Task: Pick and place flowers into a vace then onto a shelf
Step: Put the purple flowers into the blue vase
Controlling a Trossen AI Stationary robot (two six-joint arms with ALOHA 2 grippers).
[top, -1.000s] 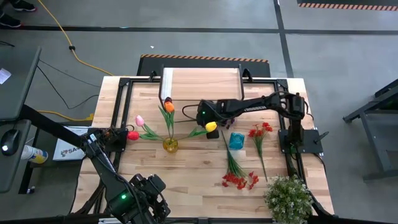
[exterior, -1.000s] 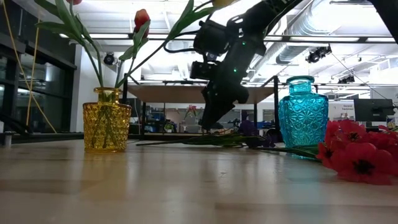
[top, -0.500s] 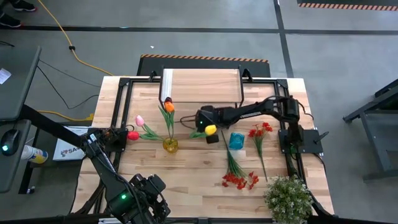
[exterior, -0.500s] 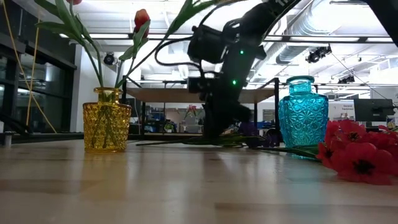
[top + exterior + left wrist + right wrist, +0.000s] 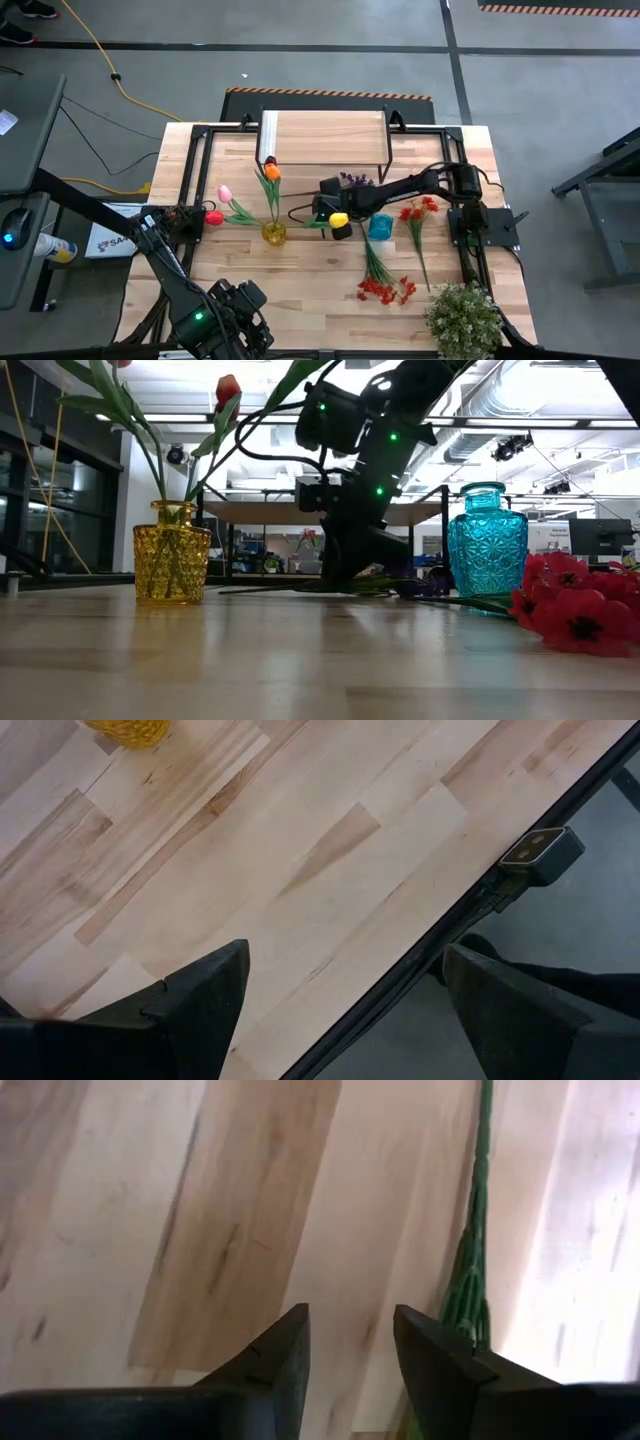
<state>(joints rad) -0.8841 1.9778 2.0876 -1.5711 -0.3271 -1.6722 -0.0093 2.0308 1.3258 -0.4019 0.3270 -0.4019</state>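
Reaching low over the table, the right gripper (image 5: 350, 1345) hangs empty, fingers narrowly parted, just beside a green-stemmed flower (image 5: 478, 1210) lying flat; I judge it must straddle that stem, then close; the left gripper (image 5: 340, 995) waits wide apart near the front edge.

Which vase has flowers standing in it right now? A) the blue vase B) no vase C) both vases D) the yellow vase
D: the yellow vase has flowers rising out of it in the low view, while the blue vase holds none.
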